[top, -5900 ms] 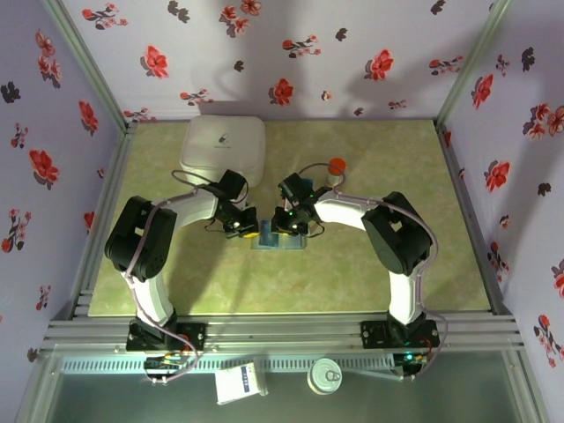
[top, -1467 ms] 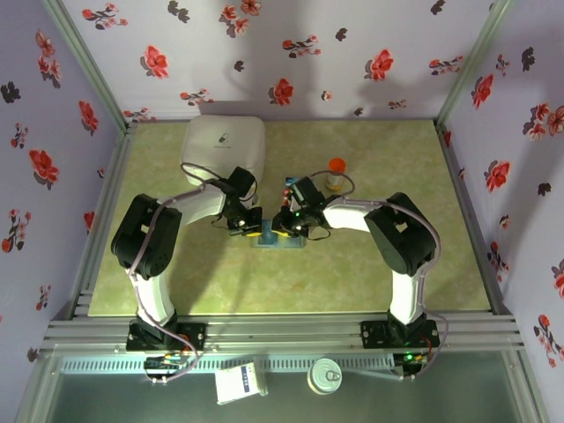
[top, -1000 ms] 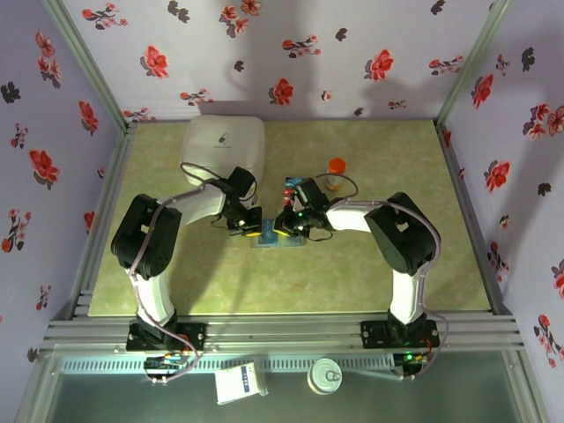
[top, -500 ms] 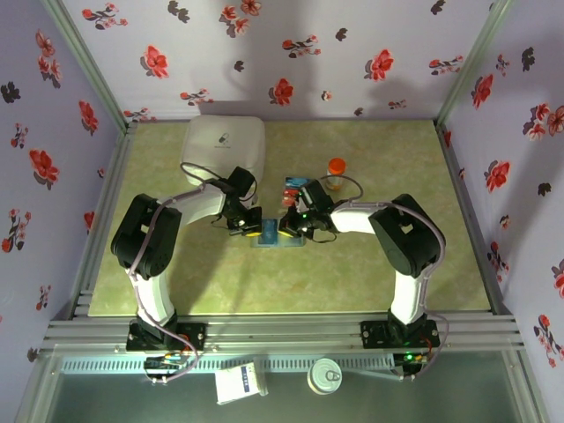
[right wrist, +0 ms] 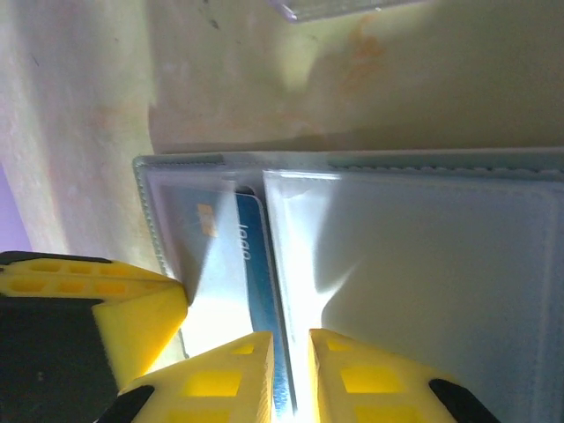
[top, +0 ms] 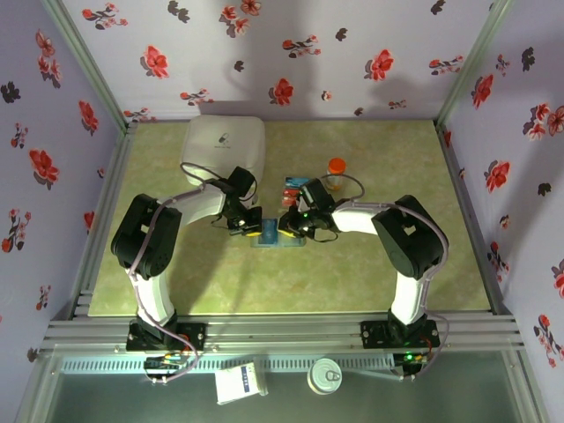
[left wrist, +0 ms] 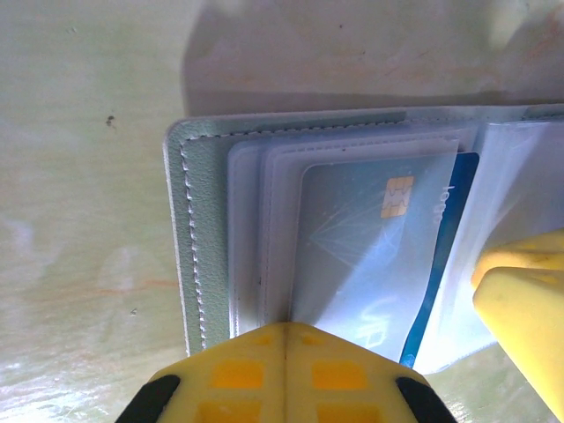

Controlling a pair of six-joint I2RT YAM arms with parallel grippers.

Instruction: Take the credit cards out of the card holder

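Observation:
The grey-teal card holder (top: 280, 241) lies open on the table between both grippers. In the left wrist view its left panel (left wrist: 198, 229) carries clear sleeves with a blue chip credit card (left wrist: 370, 238) tucked inside. My left gripper (left wrist: 286, 328) is shut, its tips resting on the holder's near edge. The right wrist view has the same blue card (right wrist: 251, 256) in the holder (right wrist: 423, 247). Over it my right gripper (right wrist: 291, 374) has its jaws a narrow gap apart, astride a sleeve edge. A red-orange and blue card (top: 289, 186) lies loose on the table behind the holder.
A white rounded box (top: 223, 148) stands at the back left. An orange-capped bottle (top: 336, 174) stands just behind the right arm. The floral walls close in the green mat (top: 379, 264) on three sides.
The right gripper has shifted slightly to the right over the holder. The left arm has shifted slightly to the right too.

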